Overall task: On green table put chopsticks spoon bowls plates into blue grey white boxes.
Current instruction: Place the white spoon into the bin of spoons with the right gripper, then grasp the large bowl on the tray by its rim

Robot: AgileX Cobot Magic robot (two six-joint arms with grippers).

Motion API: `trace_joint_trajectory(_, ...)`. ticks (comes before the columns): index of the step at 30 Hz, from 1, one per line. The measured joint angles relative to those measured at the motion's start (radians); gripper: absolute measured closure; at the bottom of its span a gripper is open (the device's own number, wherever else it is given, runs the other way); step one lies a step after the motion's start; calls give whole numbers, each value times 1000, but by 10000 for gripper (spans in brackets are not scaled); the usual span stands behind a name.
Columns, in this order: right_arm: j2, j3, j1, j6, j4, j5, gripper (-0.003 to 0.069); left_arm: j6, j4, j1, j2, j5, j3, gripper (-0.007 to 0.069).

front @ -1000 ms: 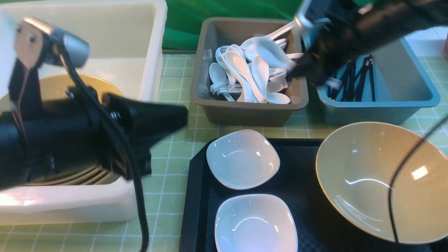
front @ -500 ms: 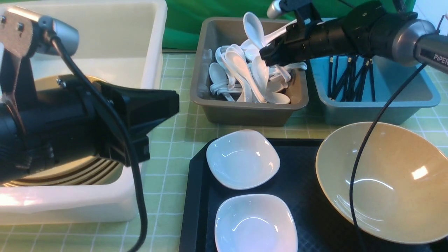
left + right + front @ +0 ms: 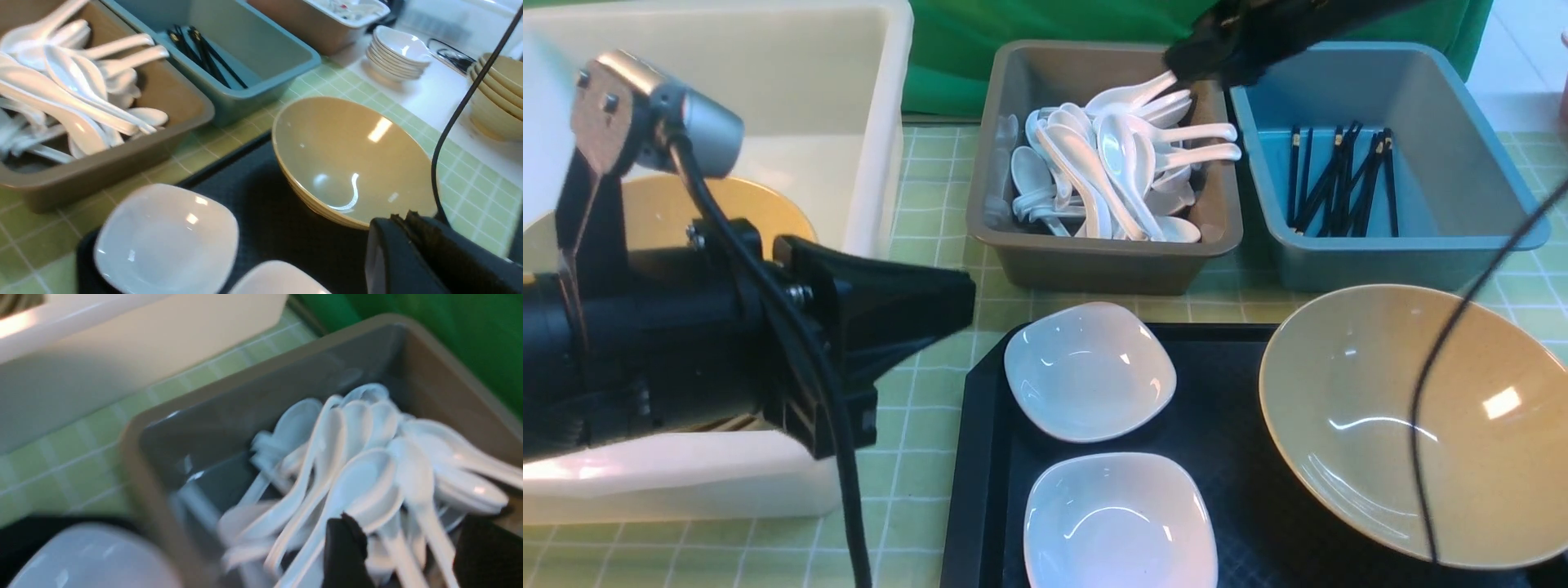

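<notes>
My right gripper [image 3: 1205, 61] hangs open over the far edge of the grey box [image 3: 1094, 263], its fingers [image 3: 345, 547] spread above a pile of white spoons [image 3: 1115, 167] and holding nothing. Black chopsticks [image 3: 1339, 184] lie in the blue box [image 3: 1413, 253]. A tan bowl [image 3: 1413, 416] and two white plates [image 3: 1088, 369] [image 3: 1119, 523] rest on the black tray [image 3: 976, 457]. My left gripper [image 3: 968, 290] is shut and empty, reaching out from the white box [image 3: 882, 122], which holds stacked tan bowls [image 3: 662, 208]. In the left wrist view its tip [image 3: 402, 218] hovers by the bowl's [image 3: 351, 159] rim.
The three boxes line the back of the green table [image 3: 923, 359]. Beyond the blue box, off the grid, the left wrist view shows a stack of white dishes [image 3: 398, 53] and a stack of tan bowls [image 3: 498, 98]. A black cable [image 3: 1429, 392] hangs across the bowl.
My right gripper opened and let a white spoon drop onto the pile in the grey box, then pulled up and back. My left arm shifted slightly and stayed shut.
</notes>
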Motion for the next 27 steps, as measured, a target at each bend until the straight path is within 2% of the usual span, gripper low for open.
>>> trace_joint_trajectory(4,-100,6,-7,36,-104,178,289,-5,16,0,0,111,0,627)
trace_joint_trajectory(6,-212,66,-7,87,-137,199,301,-5,49,0,0,226,0,627)
trace_joint_trajectory(8,-253,99,-6,97,-140,198,314,-5,64,0,0,274,0,627)
trace_joint_trajectory(11,-391,246,-6,128,-150,209,400,-6,100,0,0,392,0,627)
trace_joint_trajectory(14,-461,348,-6,199,-176,259,491,-13,110,0,0,419,0,627)
trace_joint_trajectory(16,-521,439,-6,260,-221,293,563,-28,112,0,0,402,0,627)
trace_joint_trajectory(19,-618,553,-6,350,-284,282,621,-43,90,0,0,331,0,627)
trace_joint_trajectory(24,-803,727,-6,451,-286,190,635,-52,-15,0,42,170,-1,627)
trace_joint_trajectory(27,-914,834,-6,488,-274,147,635,-54,-110,-2,141,145,-11,627)
